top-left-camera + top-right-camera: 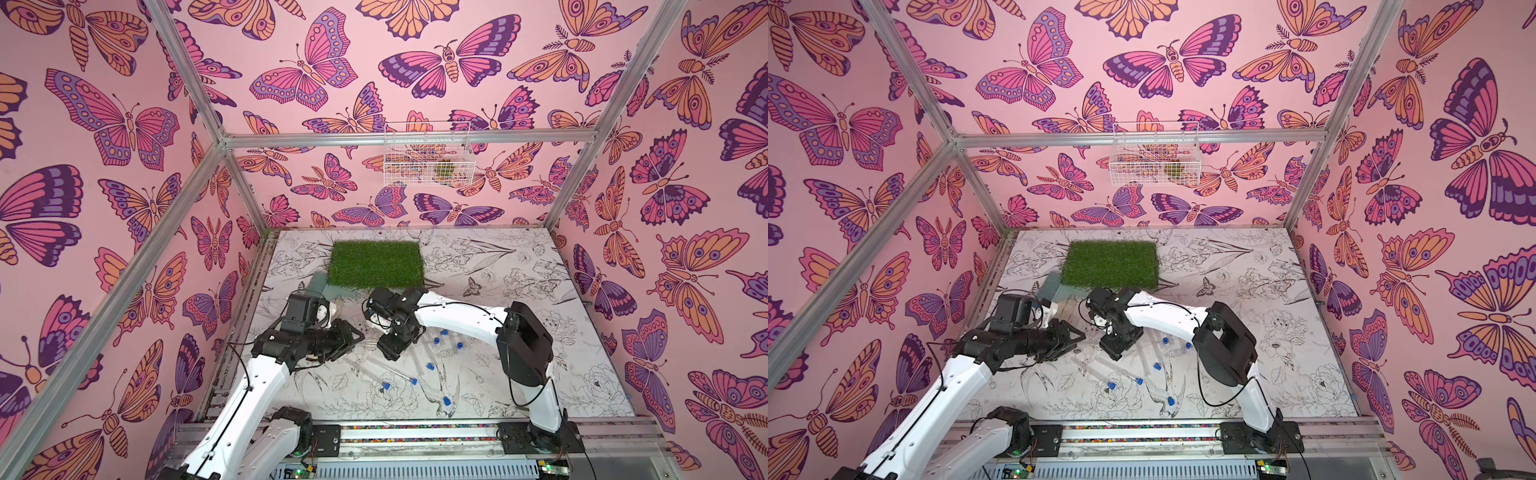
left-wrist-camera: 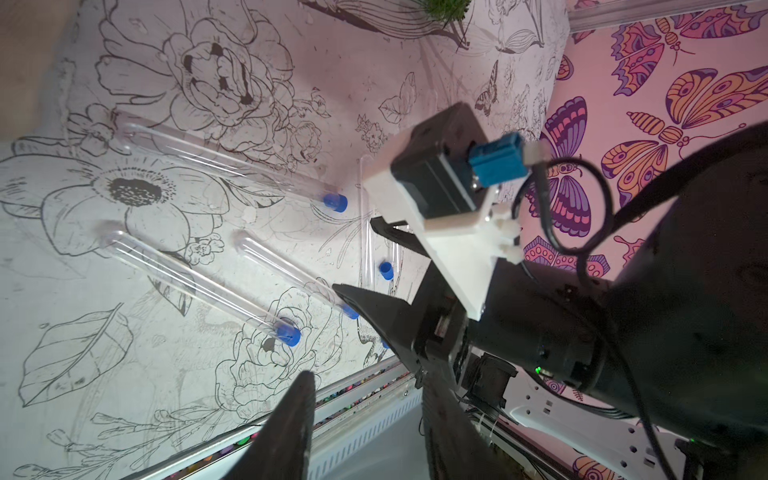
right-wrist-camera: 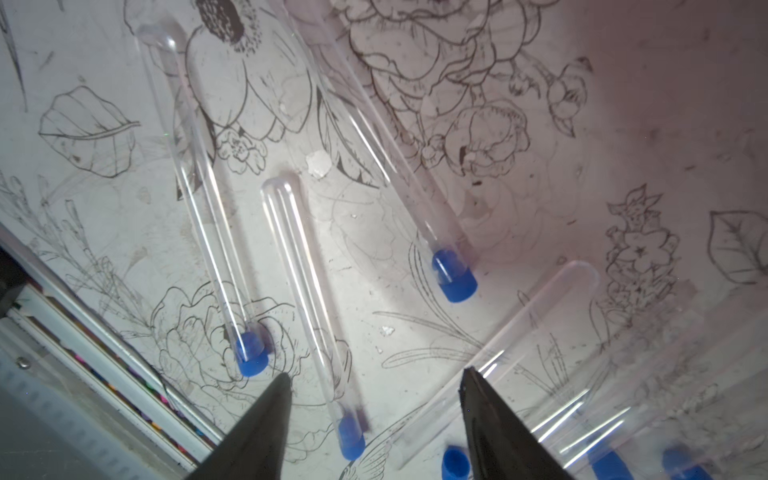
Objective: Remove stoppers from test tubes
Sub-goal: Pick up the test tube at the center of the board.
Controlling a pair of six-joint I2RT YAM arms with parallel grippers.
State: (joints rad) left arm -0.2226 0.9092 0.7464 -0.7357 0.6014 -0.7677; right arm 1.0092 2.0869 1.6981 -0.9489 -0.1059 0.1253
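Several clear test tubes lie on the flower-printed table, most with blue stoppers point(image 1: 413, 380) in their mouths. My right gripper point(image 3: 376, 374) hangs open just above them. Between its fingers lies one test tube point(image 3: 307, 291) with its stopper point(image 3: 351, 440) still in. Beside it an uncapped tube point(image 3: 498, 361) rests next to a loose stopper point(image 3: 455, 461). My left gripper point(image 2: 365, 382) is open with nothing between its fingers. It points at the right gripper point(image 1: 388, 353) from the left. Two more capped tubes point(image 2: 191, 278) point(image 2: 232, 166) lie in front of it.
A green grass mat point(image 1: 376, 264) lies at the back of the table, with a grey ribbed piece point(image 1: 318, 284) at its left corner. A white wire basket point(image 1: 428, 160) hangs on the back wall. The metal rail point(image 1: 415, 432) runs along the front edge.
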